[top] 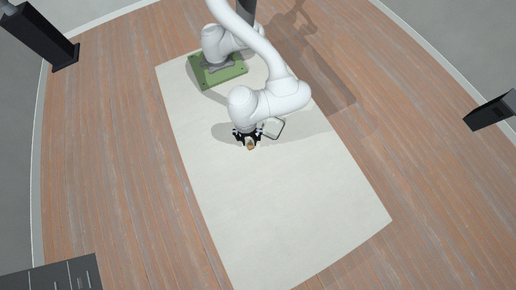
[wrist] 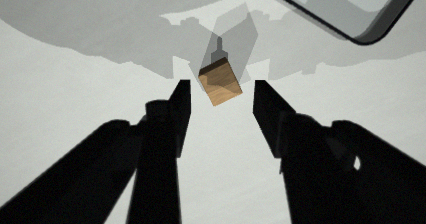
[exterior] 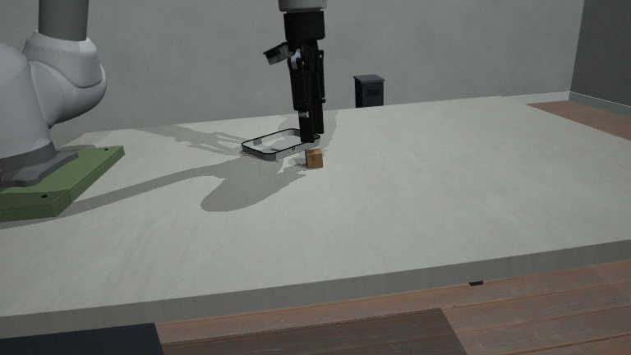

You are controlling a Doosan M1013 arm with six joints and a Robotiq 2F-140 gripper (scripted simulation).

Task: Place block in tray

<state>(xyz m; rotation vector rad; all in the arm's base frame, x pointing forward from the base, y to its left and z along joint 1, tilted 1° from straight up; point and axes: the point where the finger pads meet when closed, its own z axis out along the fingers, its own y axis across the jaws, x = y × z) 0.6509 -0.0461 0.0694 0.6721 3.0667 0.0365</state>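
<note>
The small wooden block (exterior: 314, 158) lies on the pale mat just in front of the white tray (exterior: 278, 143), outside it. In the wrist view the block (wrist: 220, 86) sits turned at an angle, below and between my fingertips. My gripper (exterior: 310, 138) points straight down and hangs a little above the block, not touching it. The fingers stand partly apart, wider than the block, with nothing between them. From above, the block shows mostly uncovered between the fingertips (top: 250, 146), and the tray (top: 274, 127) lies just to its right, partly hidden by the arm.
The low, dark-rimmed tray (wrist: 350, 9) holds nothing that I can see. The arm's green base plate (top: 217, 69) stands at the far end of the mat. Dark camera stands (exterior: 368, 90) sit off the mat on the wooden floor.
</note>
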